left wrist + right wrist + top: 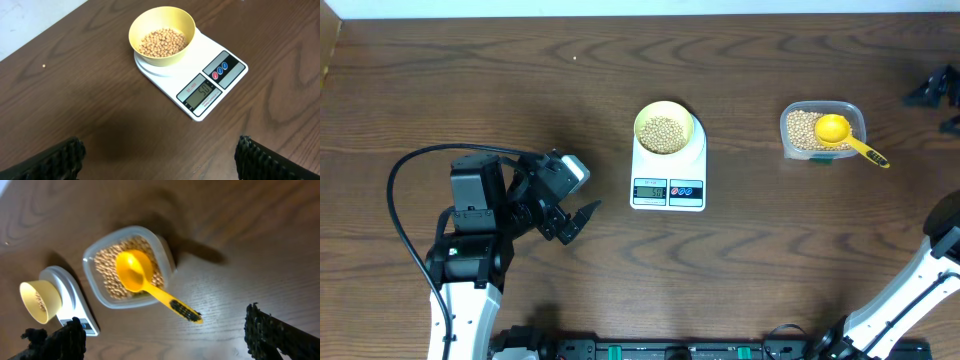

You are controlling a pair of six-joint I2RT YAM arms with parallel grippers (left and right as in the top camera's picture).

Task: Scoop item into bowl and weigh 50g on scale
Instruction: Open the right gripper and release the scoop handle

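Observation:
The pale yellow-green bowl (642,118) stands on the white scale (667,190) mid-table and holds tan beans (664,133). The left wrist view shows the bowl (160,60), its beans (162,41) and the scale (220,80), whose display seems to read about 50. My left gripper (575,222) is open and empty, left of the scale and well up over bare wood (160,162). My right gripper (940,100) is open and empty at the far right, above the table (165,340). The scale (75,300) and bowl (37,300) also show in the right wrist view.
A clear plastic tub (786,140) of beans stands right of the scale. A yellow scoop (832,128) lies in it, its handle sticking out over the rim. Both show in the right wrist view: tub (167,255), scoop (135,270). One stray bean (44,65) lies on the wood.

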